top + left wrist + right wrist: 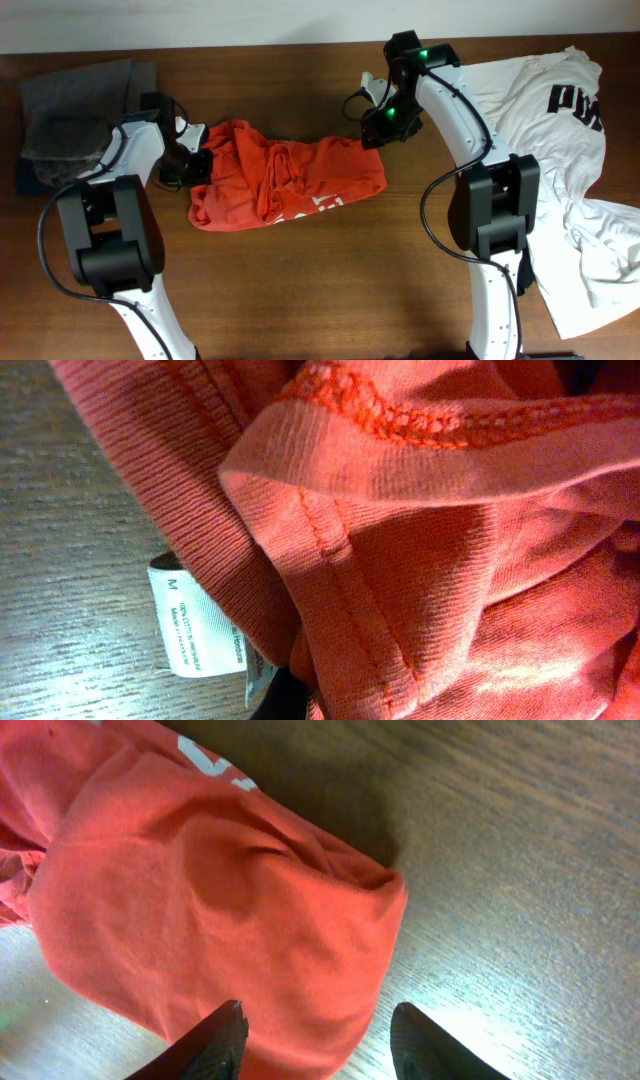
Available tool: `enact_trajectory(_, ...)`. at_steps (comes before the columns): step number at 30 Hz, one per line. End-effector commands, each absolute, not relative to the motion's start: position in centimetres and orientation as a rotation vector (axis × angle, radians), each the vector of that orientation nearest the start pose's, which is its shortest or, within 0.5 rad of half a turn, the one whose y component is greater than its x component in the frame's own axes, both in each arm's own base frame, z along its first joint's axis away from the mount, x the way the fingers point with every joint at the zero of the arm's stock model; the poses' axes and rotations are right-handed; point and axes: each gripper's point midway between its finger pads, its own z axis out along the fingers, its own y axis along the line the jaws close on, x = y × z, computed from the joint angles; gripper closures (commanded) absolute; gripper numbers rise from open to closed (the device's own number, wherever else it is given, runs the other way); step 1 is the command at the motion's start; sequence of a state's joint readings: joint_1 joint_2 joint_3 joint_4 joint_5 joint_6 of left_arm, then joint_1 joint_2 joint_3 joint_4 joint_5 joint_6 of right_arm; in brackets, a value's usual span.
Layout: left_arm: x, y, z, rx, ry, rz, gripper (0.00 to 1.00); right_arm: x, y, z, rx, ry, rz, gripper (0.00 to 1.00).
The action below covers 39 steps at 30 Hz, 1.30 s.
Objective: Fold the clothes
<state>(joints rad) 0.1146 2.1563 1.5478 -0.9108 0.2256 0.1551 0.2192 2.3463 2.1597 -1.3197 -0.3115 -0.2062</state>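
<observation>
Overhead: 1 orange shirt point(285, 185), 1 white shirt point(560, 150), 1 grey garment point(75, 110) | right fingers point(215, 1040) spread, empty | left fingers point(192, 160): cannot tell

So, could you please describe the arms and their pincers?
The left arm and right arm are white shells with black joint blocks; black cables loop beside each. A green light glows near the right wrist. The right pincer has dark tapered fingers; the left pincer looks black.
</observation>
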Motion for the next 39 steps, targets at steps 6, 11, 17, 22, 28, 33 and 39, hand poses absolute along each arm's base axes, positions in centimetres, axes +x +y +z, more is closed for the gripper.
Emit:
enact_trajectory(6, 42.9, 3.0, 6.1, -0.051, 2.899, -0.319, 0.99, 44.0, 16.6, 10.4, -0.664, 2.932, 0.578, 0.64)
enact_trajectory(11, 43.8, 4.1, 10.8, -0.062, 2.78, -0.277, 0.99, 43.5, 17.1, 9.8, -0.67, 2.944, 0.604, 0.96)
enact_trajectory(17, 44.0, 4.5, 12.3, -0.064, 2.744, -0.263, 0.99, 42.4, 19.6, 9.0, -0.666, 2.909, 0.86, 0.96)
enact_trajectory(22, 44.1, 4.5, 12.4, -0.063, 2.74, -0.262, 0.99, 41.9, 22.1, 9.0, -0.683, 2.826, 1.063, 0.96)
enact_trajectory(28, 44.5, 4.2, 13.0, -0.053, 2.719, -0.287, 0.99, 42.3, 24.1, 9.4, -0.657, 2.75, 1.193, 0.96)
enact_trajectory(33, 45.8, 3.5, 15.7, -0.025, 2.652, -0.341, 0.99, 42.2, 24.1, 6.9, -0.556, 2.783, 1.204, 0.96)
enact_trajectory(39, 46.8, 1.9, 18.9, 0.034, 2.595, -0.365, 0.99, 41.0, 23.9, 3.2, -0.488, 2.82, 1.227, 0.96)
